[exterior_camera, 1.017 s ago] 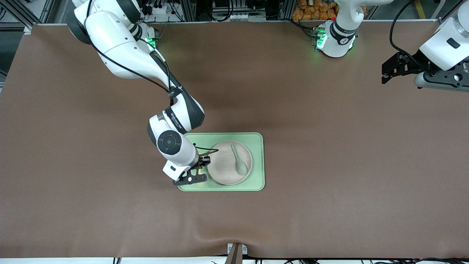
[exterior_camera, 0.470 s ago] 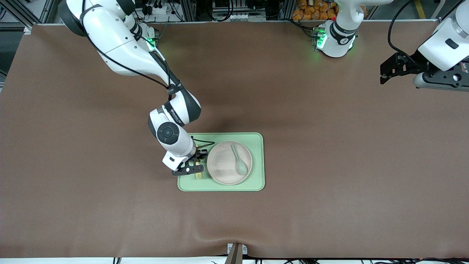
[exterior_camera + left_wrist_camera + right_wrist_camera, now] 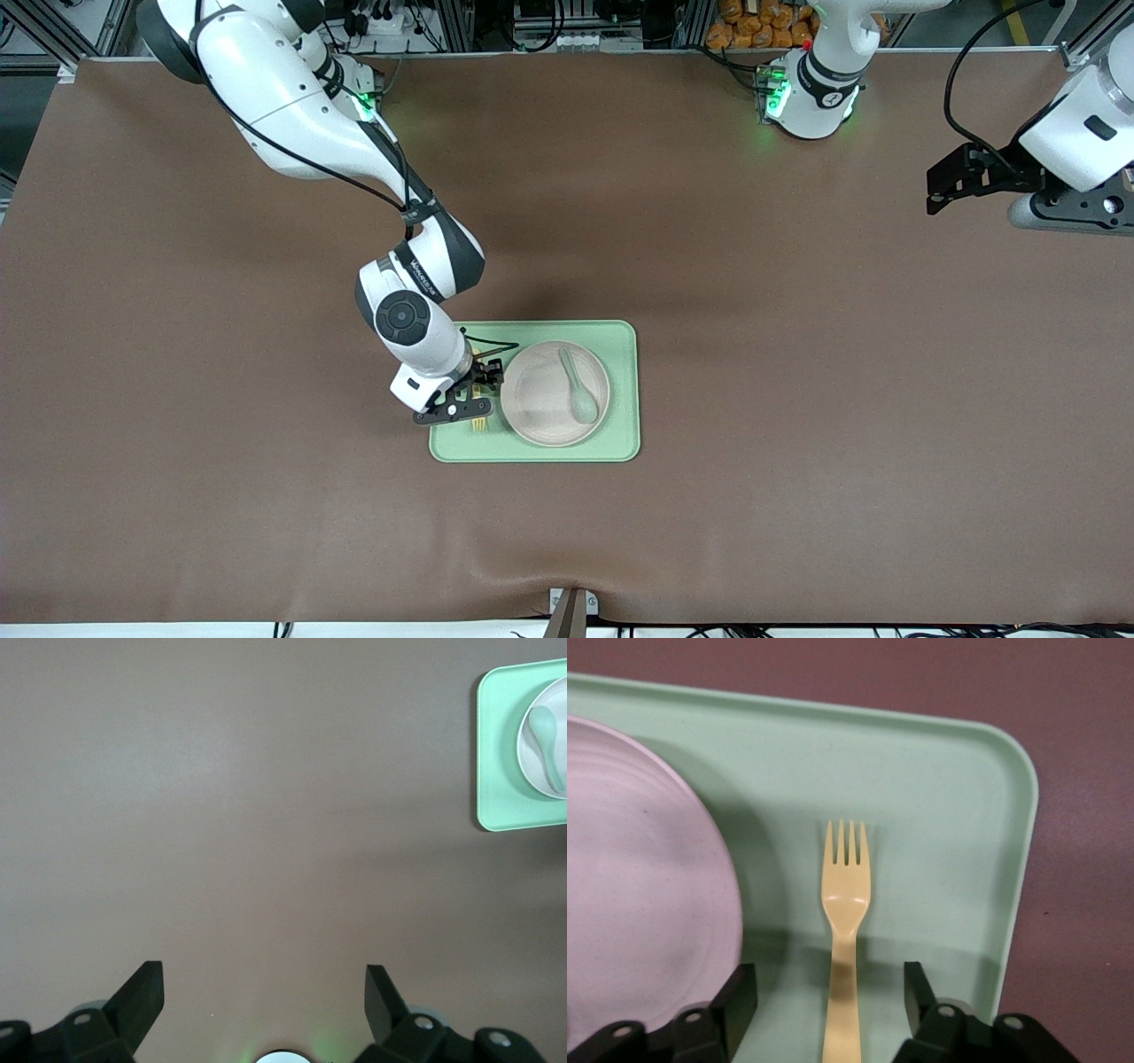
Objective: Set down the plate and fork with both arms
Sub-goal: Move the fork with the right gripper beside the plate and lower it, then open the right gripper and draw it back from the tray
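My right fingers (image 3: 830,992) are standing spread on either side of the fork's (image 3: 843,930) handle, the fork lying flat on the tray (image 3: 939,797) just beside the plate (image 3: 638,886), so if I am lifting off crookedly one finger could be catching the handle and flicking it against the plate's rim. The handle's end is running out of my wrist view. My left fingers (image 3: 264,992) are waiting wide open over bare desk (image 3: 266,815), well apart from the tray, and the spoon (image 3: 578,383) is lying in the plate.

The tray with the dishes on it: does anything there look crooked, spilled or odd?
Nothing stands out. The plate sits flat on the green tray with a spoon lying in it. The fork lies flat on the tray beside the plate, between the open fingers of the right gripper. The left gripper waits, open, over bare table.
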